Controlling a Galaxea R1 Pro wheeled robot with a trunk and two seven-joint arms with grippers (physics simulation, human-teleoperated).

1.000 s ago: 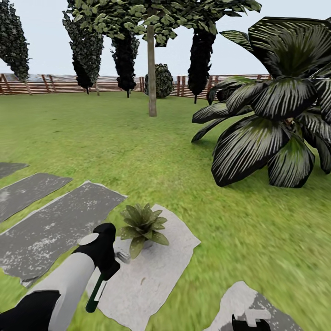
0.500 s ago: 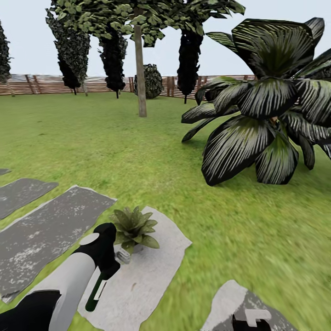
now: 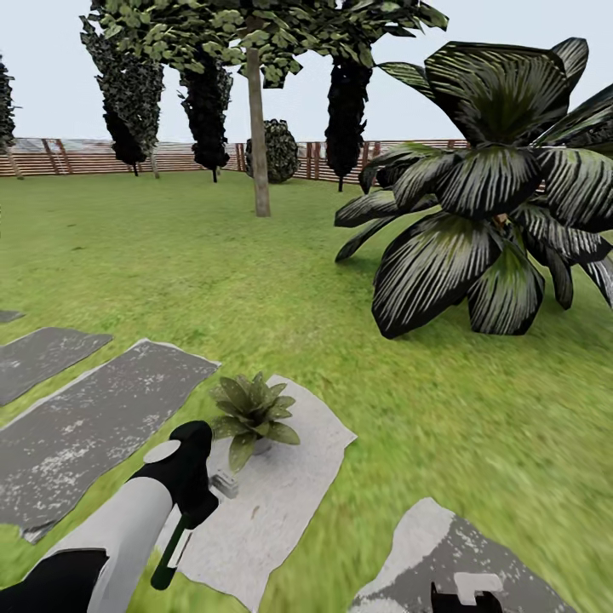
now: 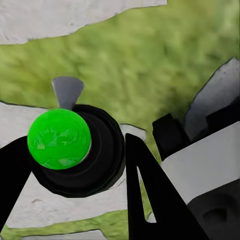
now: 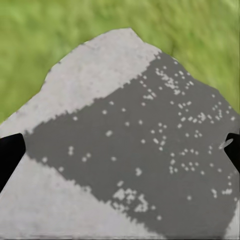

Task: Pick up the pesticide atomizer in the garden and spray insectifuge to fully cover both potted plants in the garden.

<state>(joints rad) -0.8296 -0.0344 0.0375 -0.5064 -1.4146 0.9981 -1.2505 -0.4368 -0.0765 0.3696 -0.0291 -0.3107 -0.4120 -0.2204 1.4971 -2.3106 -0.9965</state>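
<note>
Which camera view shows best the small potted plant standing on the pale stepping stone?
The head view shows it best: the potted plant appears whole, a low rosette of pointed green leaves on a pale stepping stone, just beyond the left gripper holding the pesticide atomizer. The left wrist and right wrist views show grass and stone, no leaves.

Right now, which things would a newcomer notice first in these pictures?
The big striped-leaf palm plant dominates the lawn at the right. Nearer, a small green rosette potted plant stands on a pale grey stepping stone. Beside it, the left gripper holds the slim dark green spray bottle.
</note>
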